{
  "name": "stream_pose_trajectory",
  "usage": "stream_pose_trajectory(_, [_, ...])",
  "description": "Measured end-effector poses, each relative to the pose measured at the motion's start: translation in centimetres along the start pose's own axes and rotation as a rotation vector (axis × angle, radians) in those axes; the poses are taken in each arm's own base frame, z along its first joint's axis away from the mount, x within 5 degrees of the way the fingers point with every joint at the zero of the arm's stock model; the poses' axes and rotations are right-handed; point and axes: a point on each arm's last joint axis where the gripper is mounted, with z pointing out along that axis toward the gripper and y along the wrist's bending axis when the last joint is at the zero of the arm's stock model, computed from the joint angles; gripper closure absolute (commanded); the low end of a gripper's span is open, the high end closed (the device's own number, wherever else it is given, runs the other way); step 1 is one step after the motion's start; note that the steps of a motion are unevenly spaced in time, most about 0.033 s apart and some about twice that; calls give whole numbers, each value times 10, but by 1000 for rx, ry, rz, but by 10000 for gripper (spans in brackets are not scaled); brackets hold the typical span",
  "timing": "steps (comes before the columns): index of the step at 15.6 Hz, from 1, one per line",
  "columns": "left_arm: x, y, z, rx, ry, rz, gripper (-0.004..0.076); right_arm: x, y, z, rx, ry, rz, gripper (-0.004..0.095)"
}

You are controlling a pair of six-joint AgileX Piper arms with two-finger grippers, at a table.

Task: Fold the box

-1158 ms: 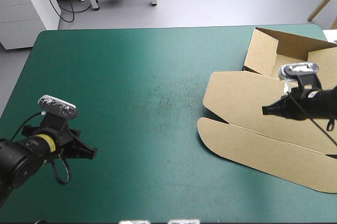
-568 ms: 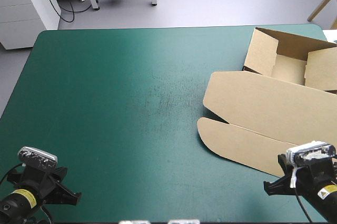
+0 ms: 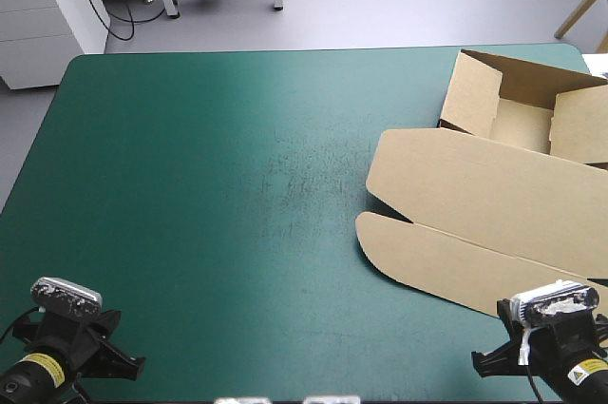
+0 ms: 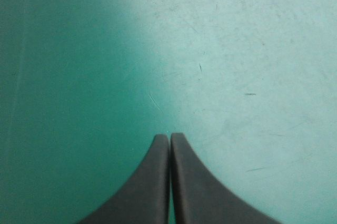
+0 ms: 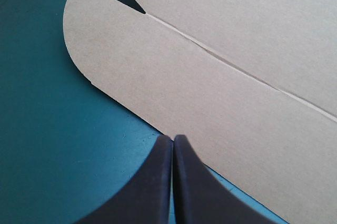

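the box (image 3: 494, 185) is brown board, matt and papery, smooth except for its pressed crease lines and cut edges. the teal-green cover (image 3: 209, 185) at its 9 o'clock is matt too, marked with fine pale scratches and scuffs. the black fingers of the left gripper (image 4: 169, 138) and right gripper (image 5: 172, 139) look like smooth, dull plastic or rubber.

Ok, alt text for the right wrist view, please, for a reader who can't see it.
The right gripper, shut and empty, points at the near edge of the brown box, whose round-ended flap lies flat on the teal-green cover. A crease divides the flap from a wider panel beyond.
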Motion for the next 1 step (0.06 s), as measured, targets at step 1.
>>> stream_pose_trajectory(1, [0,0,0,0,1,0,734,0,0,0,0,0,0,922])
